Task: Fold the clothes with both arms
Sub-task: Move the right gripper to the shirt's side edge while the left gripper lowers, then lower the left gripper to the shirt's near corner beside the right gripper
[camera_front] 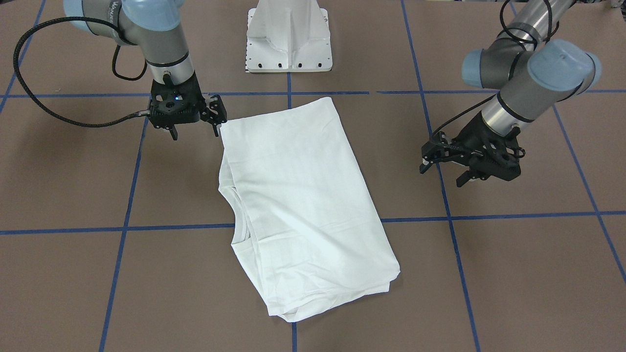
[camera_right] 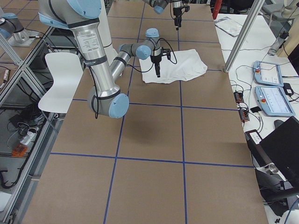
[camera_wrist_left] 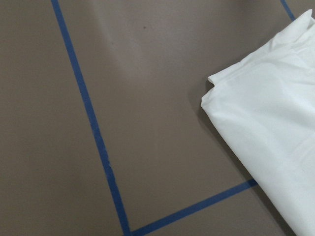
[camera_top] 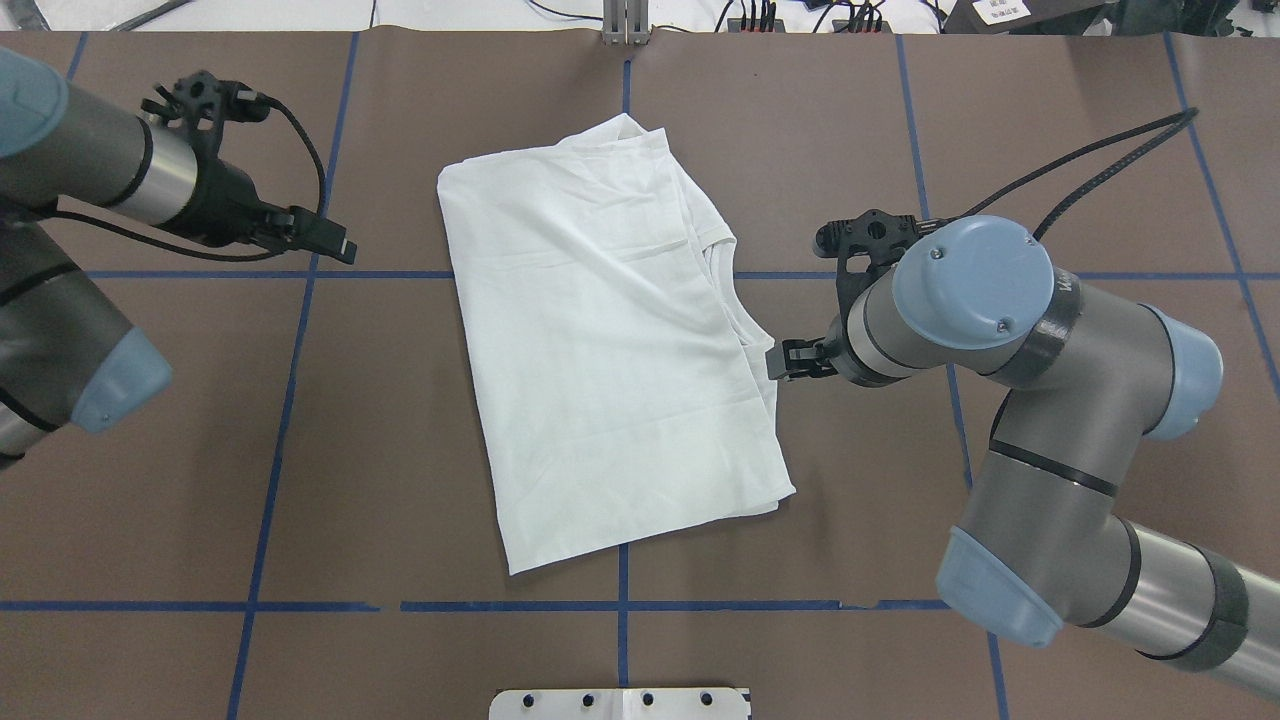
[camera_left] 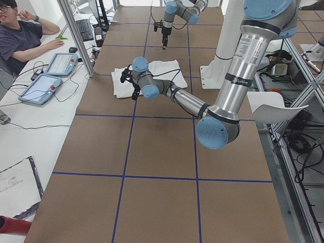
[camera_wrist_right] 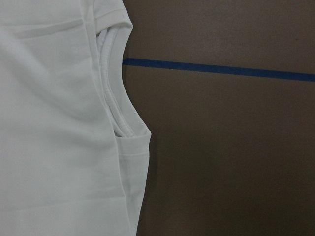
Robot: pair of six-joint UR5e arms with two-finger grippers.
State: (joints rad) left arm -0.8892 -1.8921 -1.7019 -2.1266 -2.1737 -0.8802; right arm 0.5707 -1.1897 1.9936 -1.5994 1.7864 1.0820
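White T-shirt lies folded into a slanted oblong at the middle of the brown table, across blue tape lines, with its collar on the edge toward the right arm. The right gripper hangs with jaws spread and empty, 1 finger just beside the shirt's corner. The left gripper hovers apart from the opposite edge, jaws parted, holding nothing.

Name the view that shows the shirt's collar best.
Right wrist: the collar sits close up, ribbing clear. Front-facing and overhead show it as a small curved notch; the side views are too small; left wrist shows only a shirt corner.
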